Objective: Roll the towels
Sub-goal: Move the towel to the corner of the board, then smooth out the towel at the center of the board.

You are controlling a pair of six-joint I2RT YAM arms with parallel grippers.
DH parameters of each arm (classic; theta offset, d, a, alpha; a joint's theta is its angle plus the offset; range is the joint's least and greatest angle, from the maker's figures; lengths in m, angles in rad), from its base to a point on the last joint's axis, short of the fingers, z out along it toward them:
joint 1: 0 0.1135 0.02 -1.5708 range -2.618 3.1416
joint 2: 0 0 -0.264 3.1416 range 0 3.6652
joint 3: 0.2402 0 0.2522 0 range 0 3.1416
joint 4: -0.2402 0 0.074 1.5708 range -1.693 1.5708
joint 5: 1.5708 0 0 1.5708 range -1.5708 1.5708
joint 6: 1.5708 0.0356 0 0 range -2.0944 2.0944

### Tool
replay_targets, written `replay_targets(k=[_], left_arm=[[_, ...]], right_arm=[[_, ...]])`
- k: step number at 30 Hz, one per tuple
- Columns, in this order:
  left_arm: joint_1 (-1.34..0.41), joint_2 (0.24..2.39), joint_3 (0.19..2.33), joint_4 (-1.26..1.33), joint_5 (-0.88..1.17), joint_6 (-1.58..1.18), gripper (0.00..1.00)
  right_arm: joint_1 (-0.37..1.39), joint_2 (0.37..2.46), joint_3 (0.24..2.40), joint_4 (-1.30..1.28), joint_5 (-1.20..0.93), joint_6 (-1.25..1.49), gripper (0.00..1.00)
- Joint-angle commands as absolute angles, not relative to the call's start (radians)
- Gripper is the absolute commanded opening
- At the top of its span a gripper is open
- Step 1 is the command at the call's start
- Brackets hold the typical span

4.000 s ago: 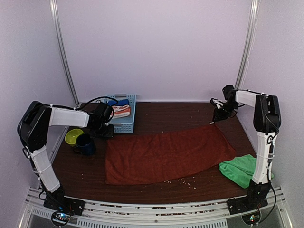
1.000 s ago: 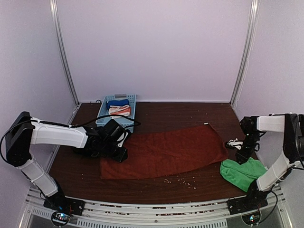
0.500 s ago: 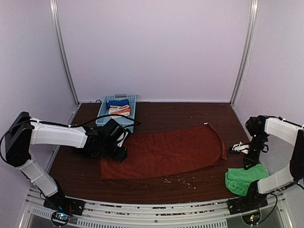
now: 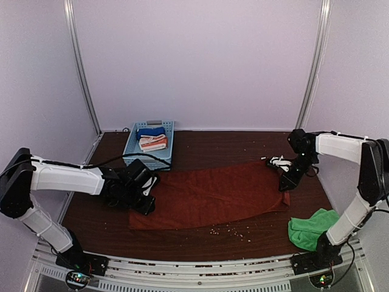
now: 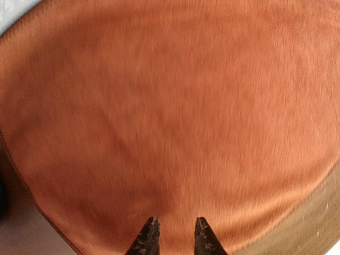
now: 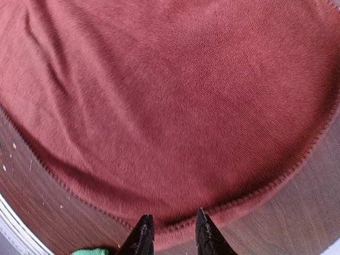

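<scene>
Tabletop (image 4: pixel 231 143): basket (image 4: pixel 168 149) of folded cloths (image 4: pixel 152 140)

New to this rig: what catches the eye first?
A large rust towel lies spread across the table, the left end effector at its left end, the right end effector at its right. A bright green towel sits crumpled at the near right; a blue basket stands back left.

Just a little booth really, plain pale lilac walls (image 4: pixel 200 61) with shiny metal poles (image 4: pixel 82 73) up the back corners, dark wood-grain worktop (image 4: pixel 219 143), soft even light.
</scene>
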State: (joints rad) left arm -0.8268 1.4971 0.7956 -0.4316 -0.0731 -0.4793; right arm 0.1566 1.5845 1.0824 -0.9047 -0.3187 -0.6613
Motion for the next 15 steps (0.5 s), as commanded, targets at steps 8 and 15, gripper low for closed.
replay_targets(k=[8,15], left_arm=[[-0.836,1.416,0.619,-0.463,0.005,-0.648,0.14],[-0.836,1.389,0.594,-0.486,-0.001,-0.680,0.11]], right_arm=[[0.038,1.667,0.995,-0.792,-0.200,-0.592,0.27],[-0.029,1.603,0.948,-0.770,-0.120,-0.615,0.27]])
